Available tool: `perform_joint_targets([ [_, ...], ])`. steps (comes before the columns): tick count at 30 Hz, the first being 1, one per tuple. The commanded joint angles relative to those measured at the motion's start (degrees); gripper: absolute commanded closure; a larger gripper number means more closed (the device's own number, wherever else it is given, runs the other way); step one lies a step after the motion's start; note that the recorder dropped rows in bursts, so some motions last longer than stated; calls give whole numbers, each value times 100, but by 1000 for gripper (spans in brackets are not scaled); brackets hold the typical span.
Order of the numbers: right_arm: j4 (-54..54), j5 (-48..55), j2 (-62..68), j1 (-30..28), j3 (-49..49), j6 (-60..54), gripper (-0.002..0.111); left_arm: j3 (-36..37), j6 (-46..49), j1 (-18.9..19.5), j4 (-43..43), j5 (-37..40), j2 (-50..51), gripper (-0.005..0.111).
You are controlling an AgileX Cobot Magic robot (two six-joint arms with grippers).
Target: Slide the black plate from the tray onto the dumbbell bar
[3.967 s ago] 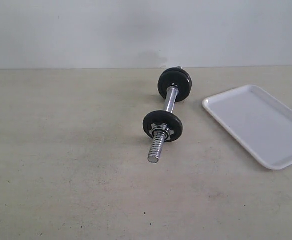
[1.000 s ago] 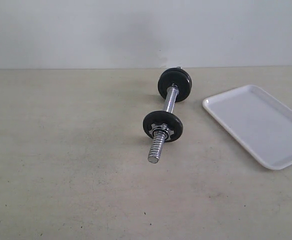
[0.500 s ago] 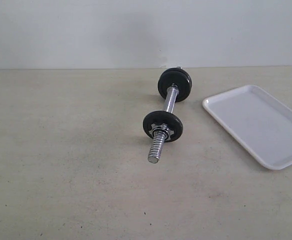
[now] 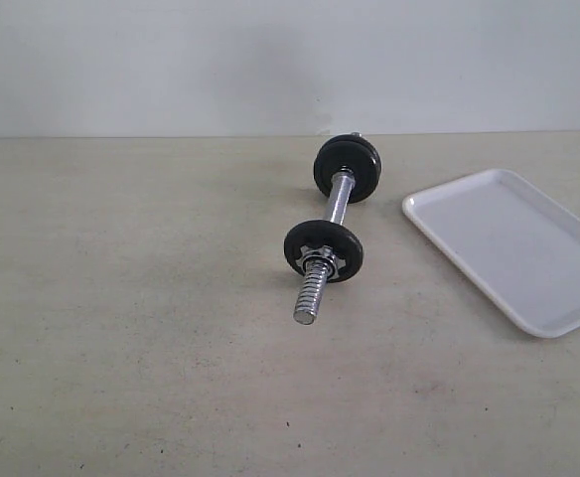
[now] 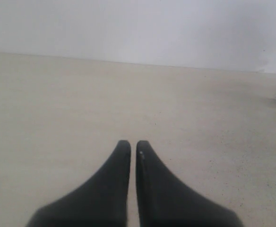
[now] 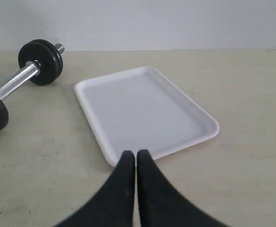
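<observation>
Our shallow white rectangular tray (image 6: 142,113) sits just past the right gripper (image 6: 136,153) tips with nothing in it, so we reckon the job's basically done. The short chrome dumbbell bar (image 6: 16,80) lies off to one side of those fingers. The small round black plate (image 6: 47,62) looks to be in the doubled stack at its far end. Both grippers, the left gripper (image 5: 133,144) included, have their fingers pressed together, nothing left to carry.

One tray (image 4: 513,243), one dumbbell bar (image 4: 338,204), three black discs (image 4: 342,242)
</observation>
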Motion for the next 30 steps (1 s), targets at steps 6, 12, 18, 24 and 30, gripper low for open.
perform_joint_targets([
  [6, -10, -11, -31, 228, -2, -62, 109, 13, 25, 18, 24, -29, -20, 102],
  [12, -34, -11, -31, 192, -2, -61, 109, 13, 25, 18, 24, -18, -20, 102],
  [18, -34, -11, -31, 64, -2, -61, 109, 13, 25, 18, 24, -18, -20, 102],
  [24, -34, -11, -31, 64, -2, -61, 109, 13, 25, 18, 24, -18, -20, 102],
  [30, -34, 13, -31, 66, -2, -61, 109, 13, 25, 18, 24, -18, -20, 102],
])
